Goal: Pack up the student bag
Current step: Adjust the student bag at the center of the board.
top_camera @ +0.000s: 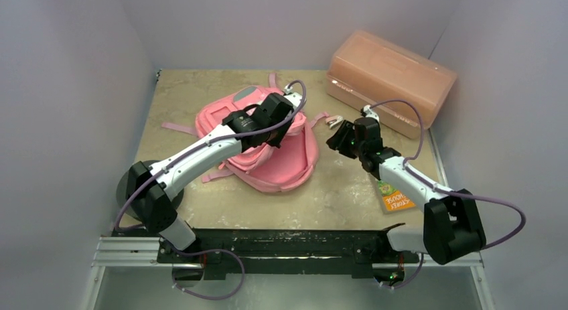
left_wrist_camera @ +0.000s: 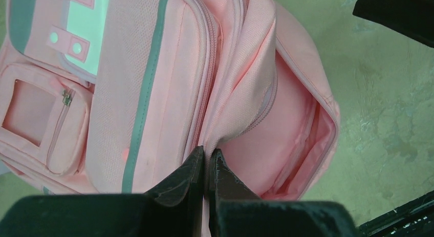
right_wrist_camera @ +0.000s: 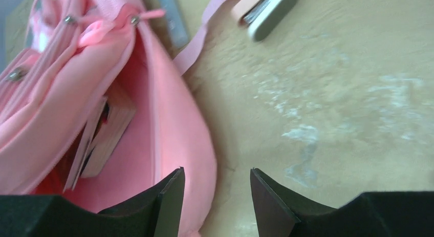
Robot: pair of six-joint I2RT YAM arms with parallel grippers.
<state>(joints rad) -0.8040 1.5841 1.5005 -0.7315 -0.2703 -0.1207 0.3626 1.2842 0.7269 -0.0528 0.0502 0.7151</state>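
The pink student bag (top_camera: 281, 164) lies in the middle of the table with its main compartment held open. My left gripper (top_camera: 280, 124) is shut on the edge of the bag's front flap (left_wrist_camera: 240, 93) and holds it up; its tips show in the left wrist view (left_wrist_camera: 207, 155). The pink lining (left_wrist_camera: 286, 139) shows beyond them. My right gripper (top_camera: 338, 132) is open and empty just right of the bag's opening. In the right wrist view (right_wrist_camera: 217, 173) one finger hangs over the bag's rim (right_wrist_camera: 174, 119) and the other over the table. A book (right_wrist_camera: 110, 127) lies inside the bag.
A rigid translucent orange-pink box (top_camera: 388, 79) stands at the back right. A small pink and white stapler-like item (top_camera: 333, 121) lies beside a bag strap (right_wrist_camera: 202, 35). A green and orange book lies near the right arm. Grey walls enclose the table.
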